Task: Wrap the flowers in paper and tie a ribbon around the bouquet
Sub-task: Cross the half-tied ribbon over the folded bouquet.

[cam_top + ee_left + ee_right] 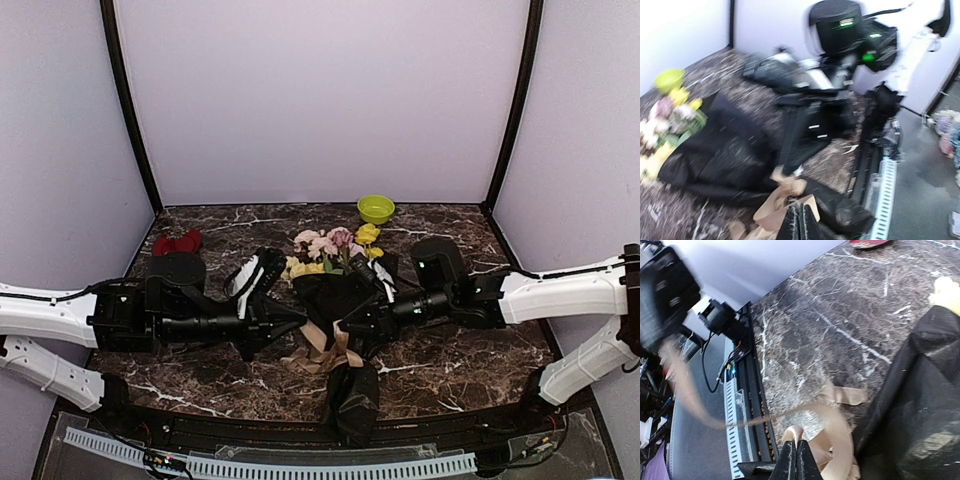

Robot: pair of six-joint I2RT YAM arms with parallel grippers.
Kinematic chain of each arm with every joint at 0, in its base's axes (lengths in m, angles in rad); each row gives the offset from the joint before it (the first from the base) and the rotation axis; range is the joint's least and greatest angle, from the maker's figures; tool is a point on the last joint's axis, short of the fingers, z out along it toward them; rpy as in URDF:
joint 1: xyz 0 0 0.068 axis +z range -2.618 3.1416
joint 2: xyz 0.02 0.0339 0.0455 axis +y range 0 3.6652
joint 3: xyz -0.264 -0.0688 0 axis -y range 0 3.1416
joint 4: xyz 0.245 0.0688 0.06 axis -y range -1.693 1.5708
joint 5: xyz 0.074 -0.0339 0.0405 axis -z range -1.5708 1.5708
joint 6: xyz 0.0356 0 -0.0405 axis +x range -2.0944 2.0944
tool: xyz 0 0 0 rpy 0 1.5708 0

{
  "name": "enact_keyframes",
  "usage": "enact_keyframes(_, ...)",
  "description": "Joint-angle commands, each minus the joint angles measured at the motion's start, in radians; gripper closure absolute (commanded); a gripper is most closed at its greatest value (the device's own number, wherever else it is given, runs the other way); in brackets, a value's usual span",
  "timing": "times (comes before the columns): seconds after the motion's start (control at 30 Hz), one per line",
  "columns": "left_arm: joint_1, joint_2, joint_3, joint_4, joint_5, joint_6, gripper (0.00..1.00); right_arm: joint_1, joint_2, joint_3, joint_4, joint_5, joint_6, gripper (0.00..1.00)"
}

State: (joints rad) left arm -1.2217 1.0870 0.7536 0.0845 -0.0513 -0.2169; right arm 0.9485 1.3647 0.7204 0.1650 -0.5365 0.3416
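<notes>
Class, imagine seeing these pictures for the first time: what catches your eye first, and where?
The bouquet, pink and yellow blooms in black paper, lies mid-table. Tan ribbon bunches at its narrow end, flanked by the left gripper and right gripper. A bright green bowl sits at the far edge.

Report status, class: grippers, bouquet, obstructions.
Left gripper, right gripper shut on flat beige ribbon. Pink and yellow flower bouquet in black crinkly paper lies mid-table, ribbon at its narrow end. Green bowl far back.
</notes>
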Motion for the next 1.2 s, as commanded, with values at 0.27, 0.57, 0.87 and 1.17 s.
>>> enact_keyframes(0.27, -0.183, 0.271, 0.255, 0.154, 0.315, 0.245, 1.00, -0.077, 0.004, 0.047, -0.023, 0.062, 0.053, 1.00)
enact_keyframes(0.57, -0.224, 0.631, 0.532, 0.221, 0.388, 0.292, 1.00, -0.078, -0.002, 0.063, -0.061, 0.026, 0.023, 1.00)
enact_keyframes(0.87, -0.225, 0.755, 0.513, 0.265, 0.169, 0.327, 1.00, -0.076, -0.037, 0.040, -0.067, -0.029, -0.002, 1.00)
enact_keyframes(1.17, -0.225, 0.752, 0.522, 0.222, 0.128, 0.357, 0.49, -0.076, -0.034, 0.037, -0.061, -0.054, 0.001, 1.00)
